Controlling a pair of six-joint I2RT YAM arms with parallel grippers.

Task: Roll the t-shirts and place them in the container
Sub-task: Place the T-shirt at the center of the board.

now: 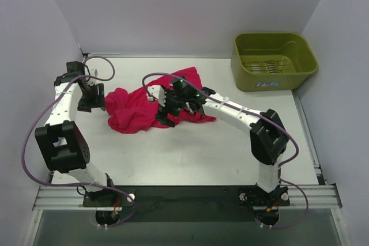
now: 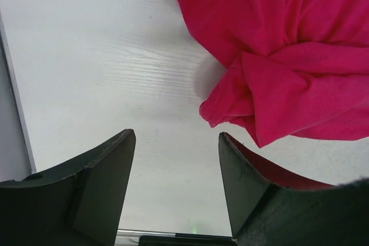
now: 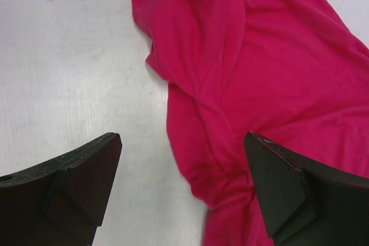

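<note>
1. My left claw (image 1: pixel 92 101) hangs open and empty, just beside the left edge of the t-shirt (image 1: pixel 130 112).
2. My right claw (image 1: pixel 169 109) is spread wide, gripping nothing, over the shirt, which lies crumpled on the counter (image 1: pixel 190 154).
3. I'd pinch opposite edges and pull the cloth flat before rolling.
4. The bin (image 1: pixel 274 61) sits well beyond, far right.

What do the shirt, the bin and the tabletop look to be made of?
The shirt looks like thin, soft knit fabric, perhaps cotton jersey, in matte magenta-red; it lies in limp folds and creases. The bin looks like moulded plastic, olive green with a slight sheen, smooth walls and rounded corners. The tabletop is matte white with a fine wood-like grain, likely laminate or painted board.
</note>
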